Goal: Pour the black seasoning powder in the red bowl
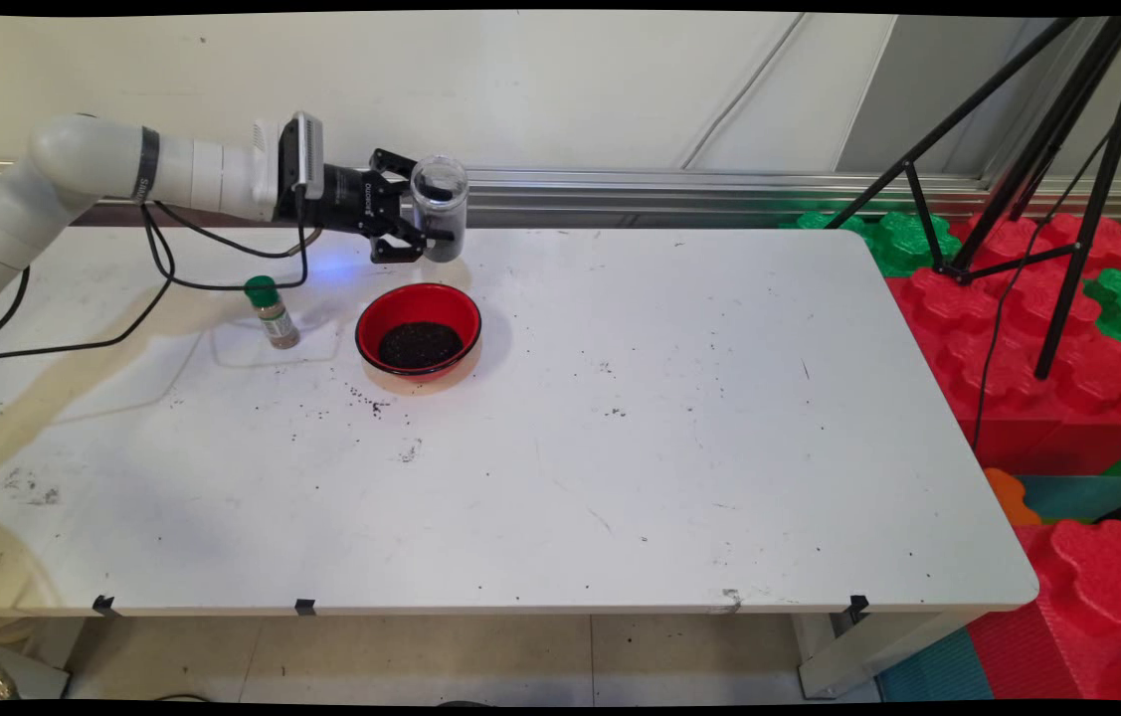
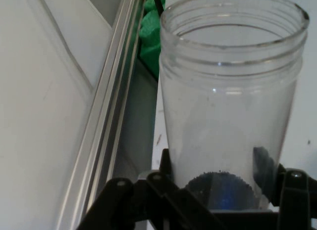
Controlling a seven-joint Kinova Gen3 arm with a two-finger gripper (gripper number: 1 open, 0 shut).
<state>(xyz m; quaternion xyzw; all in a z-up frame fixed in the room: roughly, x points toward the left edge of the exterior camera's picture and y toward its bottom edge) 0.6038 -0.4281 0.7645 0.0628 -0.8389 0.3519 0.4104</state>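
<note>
From where I sit, the leftmost item on the white table is a small spice bottle with a green cap, standing upright near the table's far left, with a black cable drooping just behind it. Any label on it is too small for me to read.

Next comes my gripper, raised above the table's far edge with the arm stretched out level. Its fingers are clamped on the lower part of a clear jar, which has no lid and is held roughly upright, mouth up. In the hand view the jar fills the picture; it looks nearly empty, with only a thin dark residue at its bottom.

Below the jar, nearer the camera, the red bowl sits on the table holding a heap of dark grains. Scattered dark specks lie on the table just in front of the bowl.

My judgement on handling: the jar is smooth and held low on its body, so I would keep the grip firm and move slowly, since a jolt could let it tip in the fingers. I would also keep it clear of the bowl's rim and the spice bottle.

On writing: the only lettering I can make out is small white print on the gripper's black body, and I cannot read it with confidence.

To the right, the table is bare, and off its edge stand red and green foam blocks and a black tripod.
</note>
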